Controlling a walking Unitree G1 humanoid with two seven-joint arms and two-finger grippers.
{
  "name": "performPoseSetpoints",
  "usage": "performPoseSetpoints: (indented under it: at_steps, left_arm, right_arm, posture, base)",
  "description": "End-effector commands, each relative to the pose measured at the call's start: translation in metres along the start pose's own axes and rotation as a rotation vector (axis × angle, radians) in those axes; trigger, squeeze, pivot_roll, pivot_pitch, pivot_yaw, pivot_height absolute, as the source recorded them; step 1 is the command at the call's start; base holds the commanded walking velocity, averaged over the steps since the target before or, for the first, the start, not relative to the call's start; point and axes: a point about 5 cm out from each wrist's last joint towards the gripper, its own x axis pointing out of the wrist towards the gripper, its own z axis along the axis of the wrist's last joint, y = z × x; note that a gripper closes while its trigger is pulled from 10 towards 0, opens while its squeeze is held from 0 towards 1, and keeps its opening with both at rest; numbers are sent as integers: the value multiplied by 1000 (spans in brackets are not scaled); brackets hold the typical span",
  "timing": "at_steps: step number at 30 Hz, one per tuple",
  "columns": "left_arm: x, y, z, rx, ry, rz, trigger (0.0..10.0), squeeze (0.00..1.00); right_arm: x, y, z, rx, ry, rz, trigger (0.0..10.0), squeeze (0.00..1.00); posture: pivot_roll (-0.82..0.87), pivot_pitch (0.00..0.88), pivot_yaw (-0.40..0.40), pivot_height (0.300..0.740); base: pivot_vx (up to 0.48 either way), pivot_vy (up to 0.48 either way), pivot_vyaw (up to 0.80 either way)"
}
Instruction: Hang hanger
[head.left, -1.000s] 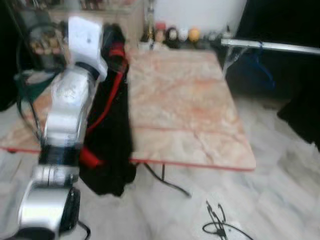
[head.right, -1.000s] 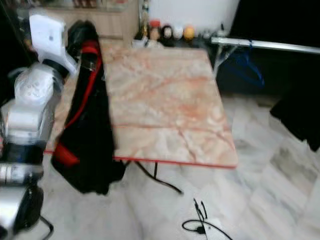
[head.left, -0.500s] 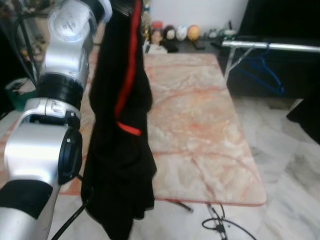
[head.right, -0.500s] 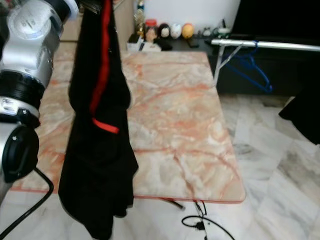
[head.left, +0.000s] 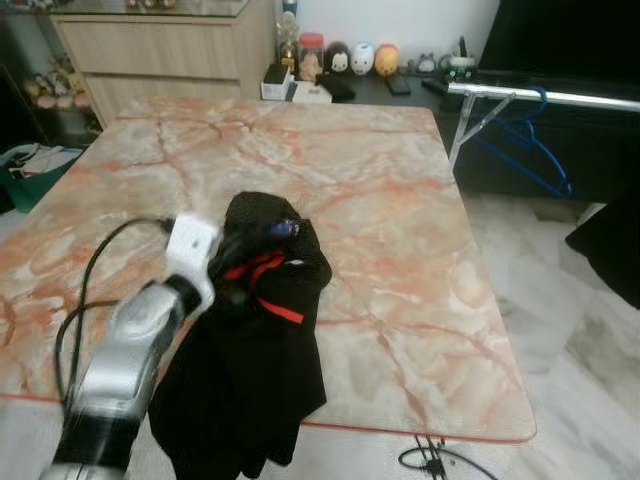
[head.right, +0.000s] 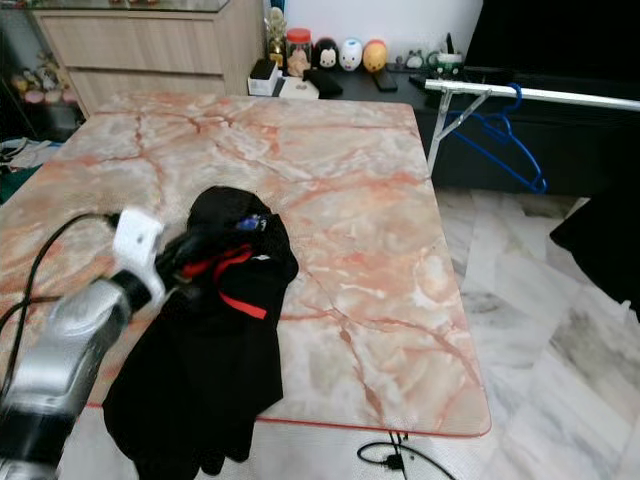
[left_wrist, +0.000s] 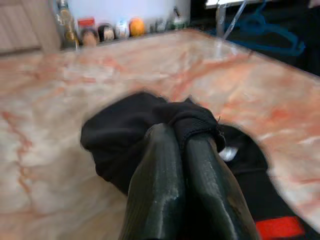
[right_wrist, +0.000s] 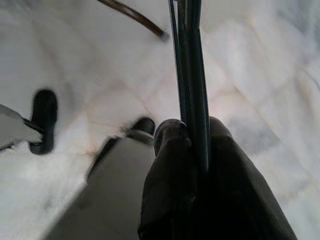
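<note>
Nearest you, the right end effector (right_wrist: 192, 130) hangs well above the pale marble floor (right_wrist: 75, 50) with its 2 fingers closed on a thin dark rod (right_wrist: 192, 60), which I take to be the hanger's wire. The rod runs straight out along the line of the fingers, away from the wrist.

Next out, the left end effector (left_wrist: 182, 135) reaches over the near part of the marble worktop (head.left: 380, 200). Its 2 fingers are pinched together on a bunched fold of the black garment (head.left: 250, 390), which has red trim. The upper part of the garment lies on the stone and the rest hangs over the near edge.

Farthest, off the worktop's far right corner, the silver clothes rail (head.left: 560, 95) runs across the right side of the scene and carries 1 blue hanger (head.left: 530, 150).

That rail is what your next move turns on. It lies ahead and to the right of both arms, higher than the worktop, with its long axis roughly crosswise to your view. The right arm is on the rail's side (the left one has the whole worktop between it and the rail). I judge the rod will have to swing rightward and forward to meet the rail.
</note>
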Motion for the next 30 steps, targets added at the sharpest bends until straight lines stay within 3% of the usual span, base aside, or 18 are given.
performPoseSetpoints:
  at_steps: [1, 3, 4, 13, 20, 25, 26, 27, 29, 30]
  left_arm:
    - [-8, -13, 0, -21, 2, -12, 10000, 82]
    - [-11, -17, 1, -33, 9, -10, 10000, 82]
    - [-15, -24, 1, -48, 20, -5, 10000, 1000]
    - [-9, -48, 8, -64, 29, -73, 10000, 1000]
    - [-23, -50, 1, -32, 108, -149, 10000, 1000]
    - [-27, -39, 7, -33, 69, -70, 10000, 1000]
    - [-27, -35, 11, -50, 40, -31, 10000, 1000]
    - [-29, -25, 19, -59, -33, 108, 10000, 1000]
    - [-31, -21, 20, -63, -55, 158, 10000, 1000]
    - [-37, -16, 18, -55, -66, 243, 10000, 0]
  right_arm:
    - [-1, 0, -4, 1, 6, -3, 10000, 0]
    - [-1, 0, -4, -1, 5, -2, 10000, 0]
    - [-1, 0, -4, 1, 3, -3, 10000, 0]
    - [-1, -1, -7, -2, 6, -7, 10000, 0]
    - [-2, 0, -9, 0, 10, -4, 10000, 0]
    - [-2, 0, -9, 0, 9, -5, 10000, 0]
    - [-2, 0, -9, 1, 9, -5, 10000, 0]
    - [-2, -1, -9, 1, 7, -6, 10000, 0]
    - [-2, -2, -8, 2, 6, -7, 10000, 0]
    - [-2, -3, -8, 3, 4, -10, 10000, 0]
  posture:
    - [214, 0, -2, 740]
    - [212, 0, -2, 740]
    - [206, 0, -4, 740]
    - [196, 0, -3, 740]
    - [196, 0, -1, 740]
    - [197, 0, -1, 740]
    - [197, 0, -2, 740]
    - [198, 0, -5, 740]
    - [198, 0, -6, 740]
    - [193, 0, -9, 740]
  base:
    - [0, 0, 0]
    - [0, 0, 0]
    - [0, 0, 0]
    - [0, 0, 0]
    - [0, 0, 0]
    - [0, 0, 0]
    - [0, 0, 0]
    - [0, 0, 0]
    - [0, 0, 0]
    - [0, 0, 0]
